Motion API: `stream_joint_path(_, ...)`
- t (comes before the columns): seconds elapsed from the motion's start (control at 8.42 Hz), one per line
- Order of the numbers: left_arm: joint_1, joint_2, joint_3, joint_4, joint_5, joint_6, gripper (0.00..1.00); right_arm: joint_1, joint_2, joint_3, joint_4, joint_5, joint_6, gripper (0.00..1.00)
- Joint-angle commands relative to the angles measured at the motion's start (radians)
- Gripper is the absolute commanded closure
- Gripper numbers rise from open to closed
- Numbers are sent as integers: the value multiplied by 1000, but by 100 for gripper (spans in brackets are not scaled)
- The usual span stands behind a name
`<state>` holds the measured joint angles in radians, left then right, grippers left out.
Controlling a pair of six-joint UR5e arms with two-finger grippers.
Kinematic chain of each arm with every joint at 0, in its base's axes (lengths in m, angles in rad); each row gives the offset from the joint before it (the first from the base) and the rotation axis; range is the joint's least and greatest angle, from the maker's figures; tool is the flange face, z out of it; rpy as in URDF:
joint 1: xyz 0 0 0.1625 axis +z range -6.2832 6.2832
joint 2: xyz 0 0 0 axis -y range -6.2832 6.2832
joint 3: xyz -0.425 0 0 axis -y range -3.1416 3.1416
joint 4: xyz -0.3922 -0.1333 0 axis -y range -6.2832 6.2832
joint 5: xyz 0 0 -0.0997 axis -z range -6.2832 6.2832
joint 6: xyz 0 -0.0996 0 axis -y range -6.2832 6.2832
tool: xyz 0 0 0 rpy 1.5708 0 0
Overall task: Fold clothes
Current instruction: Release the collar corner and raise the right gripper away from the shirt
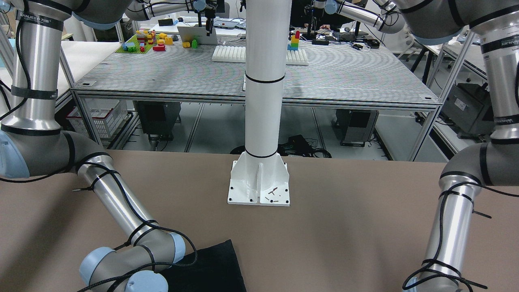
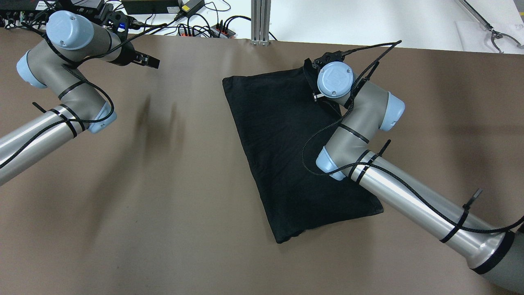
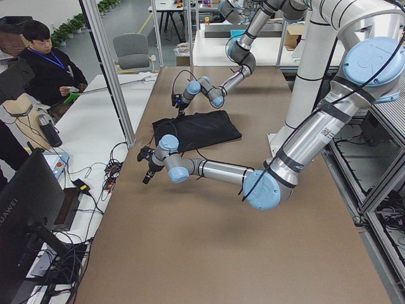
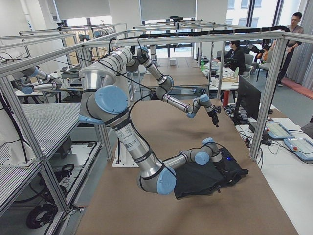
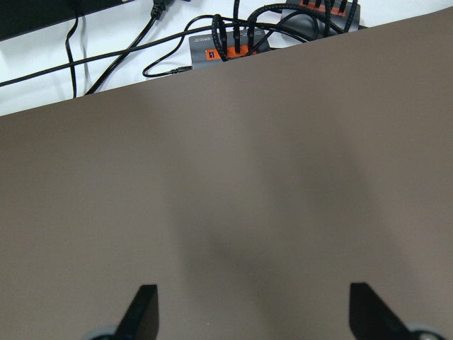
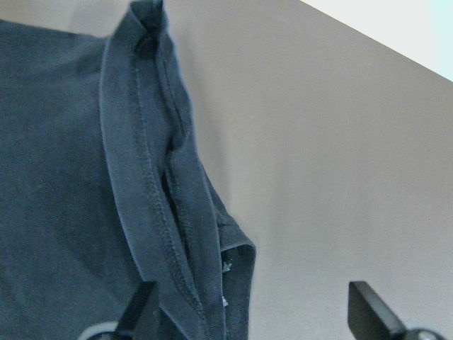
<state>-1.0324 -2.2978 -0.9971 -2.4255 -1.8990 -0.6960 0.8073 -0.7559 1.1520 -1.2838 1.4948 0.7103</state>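
A black garment (image 2: 286,155) lies folded on the brown table, right of centre; it also shows in the front-facing view (image 1: 211,267). My right gripper (image 6: 251,312) is open over the garment's far right corner. A raised hem (image 6: 152,184) runs between its fingers (image 6: 145,304). In the overhead view the wrist (image 2: 335,80) hides those fingers. My left gripper (image 5: 251,312) is open and empty over bare table near the far left edge, well away from the garment; it also shows in the overhead view (image 2: 149,61).
Power strips and cables (image 2: 204,28) lie just beyond the table's far edge, and show in the left wrist view (image 5: 226,46). The white column base (image 1: 259,182) stands at the robot's side. An operator (image 3: 47,69) sits beyond the far edge.
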Motion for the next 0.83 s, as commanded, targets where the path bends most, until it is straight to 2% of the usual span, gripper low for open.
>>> stream_joint_path(0.0, 0, 1, -2, -3, -2, 0, 5, -11, 47, -37, -2, 1, 6, 6)
stream_joint_path(0.48, -2, 15, -32, 0, -3, 0, 5, -45, 82, -86, 4, -4, 63, 6)
stream_joint_path(0.71, 0, 18, -32, 0, -3, 0, 5, -45, 96, -142, 26, -10, 63, 6)
